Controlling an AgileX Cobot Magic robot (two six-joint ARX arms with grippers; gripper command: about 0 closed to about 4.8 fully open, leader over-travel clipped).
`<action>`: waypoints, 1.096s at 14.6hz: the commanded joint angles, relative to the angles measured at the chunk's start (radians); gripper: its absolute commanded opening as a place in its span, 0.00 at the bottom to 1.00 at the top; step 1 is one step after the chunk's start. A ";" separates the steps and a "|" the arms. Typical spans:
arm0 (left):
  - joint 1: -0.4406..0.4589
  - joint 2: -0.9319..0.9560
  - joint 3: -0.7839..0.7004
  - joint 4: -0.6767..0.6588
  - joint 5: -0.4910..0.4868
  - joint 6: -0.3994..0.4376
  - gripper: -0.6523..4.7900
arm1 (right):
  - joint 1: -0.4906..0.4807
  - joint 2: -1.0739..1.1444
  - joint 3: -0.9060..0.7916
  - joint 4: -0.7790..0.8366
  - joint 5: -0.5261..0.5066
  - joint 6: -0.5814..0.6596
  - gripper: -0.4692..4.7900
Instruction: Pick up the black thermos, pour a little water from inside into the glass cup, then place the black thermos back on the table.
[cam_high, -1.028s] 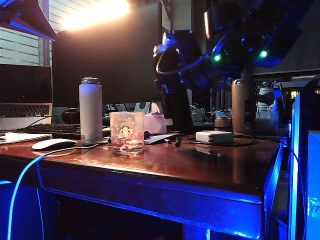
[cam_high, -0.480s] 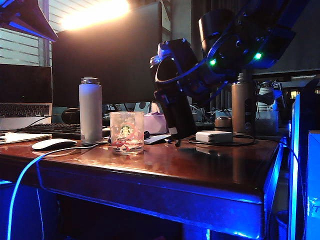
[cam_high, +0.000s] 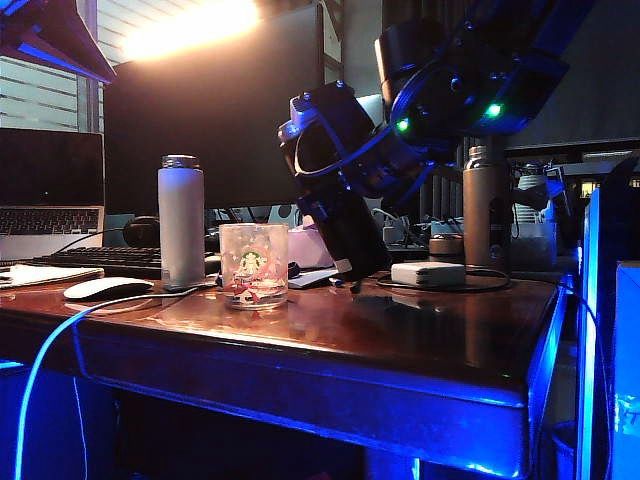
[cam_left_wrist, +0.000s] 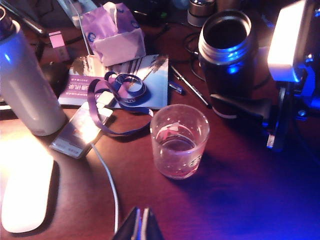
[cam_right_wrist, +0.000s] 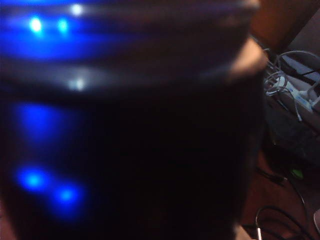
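The black thermos leans with its open silver rim tipped toward the glass cup. Its base hangs close over the table. My right gripper is shut on its body, and a dark finger crosses its lower part. In the right wrist view the thermos fills the picture and hides the jaws. The glass cup stands upright just left of the thermos with what looks like a little liquid in it. My left gripper hovers shut high up to the left of the cup, holding nothing.
A white bottle stands left of the cup and a tan bottle at the back right. A white mouse, a cable, a white adapter, a booklet with a lanyard and a tissue pack lie around.
My right arm has swung left toward the cup with the thermos. The thermos has gone from upright to leaning, its top toward the cup. The left gripper and cup have not moved.
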 joint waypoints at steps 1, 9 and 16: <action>0.000 -0.003 0.005 0.009 0.007 -0.003 0.17 | 0.012 0.003 0.056 0.046 0.044 -0.019 0.39; 0.000 -0.003 0.005 0.010 0.007 -0.003 0.17 | 0.012 0.034 0.069 0.022 0.084 -0.126 0.39; 0.000 -0.003 0.005 -0.048 0.007 0.115 0.18 | 0.013 0.034 0.069 0.020 0.089 -0.218 0.39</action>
